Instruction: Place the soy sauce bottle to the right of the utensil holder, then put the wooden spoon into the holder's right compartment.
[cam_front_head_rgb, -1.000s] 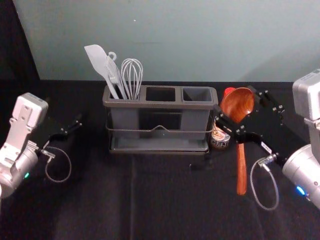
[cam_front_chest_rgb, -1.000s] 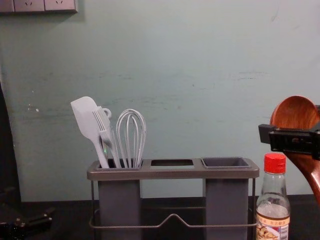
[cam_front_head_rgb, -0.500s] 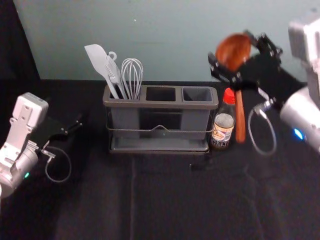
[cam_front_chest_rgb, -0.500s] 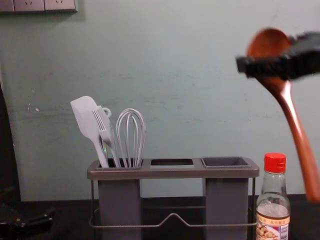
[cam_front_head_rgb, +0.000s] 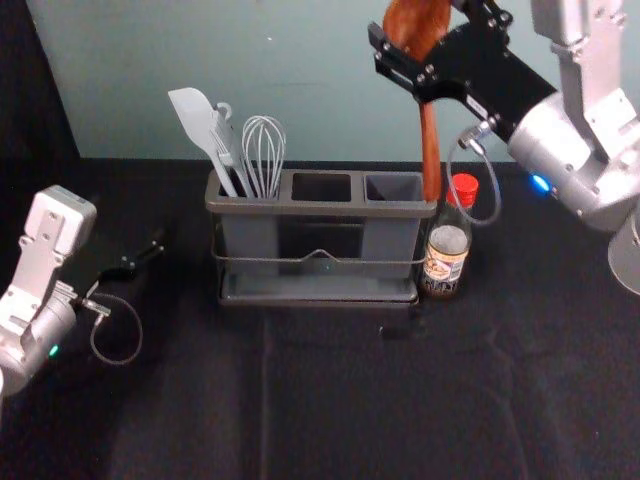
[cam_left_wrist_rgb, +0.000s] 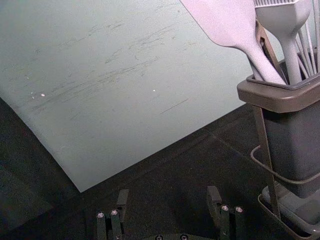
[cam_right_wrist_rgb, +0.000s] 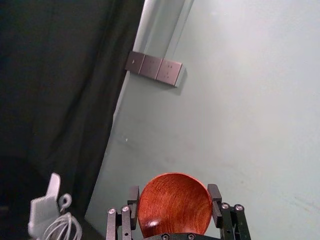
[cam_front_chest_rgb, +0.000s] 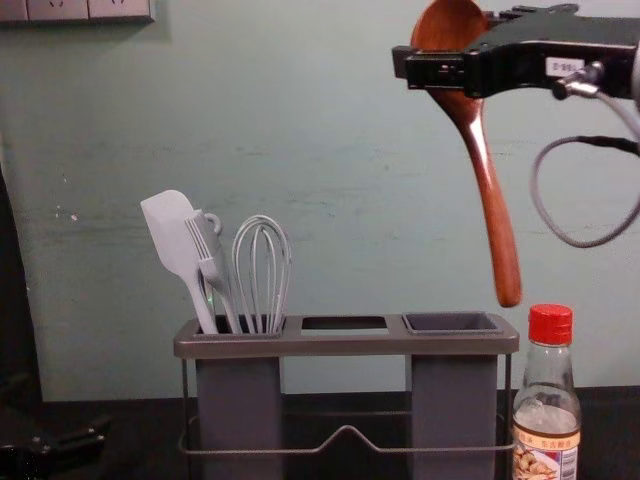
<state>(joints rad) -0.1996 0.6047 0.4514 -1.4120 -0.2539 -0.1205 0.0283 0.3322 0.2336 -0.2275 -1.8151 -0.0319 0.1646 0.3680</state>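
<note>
In the head view my right gripper (cam_front_head_rgb: 418, 24) is up at the back, shut on the wooden spoon (cam_front_head_rgb: 430, 140) at its bowl. The right wrist view has the bowl (cam_right_wrist_rgb: 175, 205) between the pads of my right gripper (cam_right_wrist_rgb: 174, 192). Seen from the chest, the spoon (cam_front_chest_rgb: 490, 205) hangs handle down, slightly tilted, its end above the right end of the utensil holder (cam_front_chest_rgb: 345, 344). The soy sauce bottle (cam_front_chest_rgb: 546, 400) stands upright just right of the holder. My left gripper (cam_front_head_rgb: 148, 255) idles at the left; the left wrist view shows this left gripper (cam_left_wrist_rgb: 168, 195) open.
A white spatula (cam_front_head_rgb: 195, 118), a brush and a whisk (cam_front_head_rgb: 264, 150) stand in the holder's left compartment. The middle compartment (cam_front_head_rgb: 321, 188) and right compartment (cam_front_head_rgb: 394, 188) have open tops. The wall (cam_front_chest_rgb: 340, 120) rises behind, and black cloth (cam_front_head_rgb: 330, 390) covers the table.
My right gripper has lifted the spoon and carried it left, from beside the bottle to above the holder's right end. The left arm, holder and bottle stay where they were.
</note>
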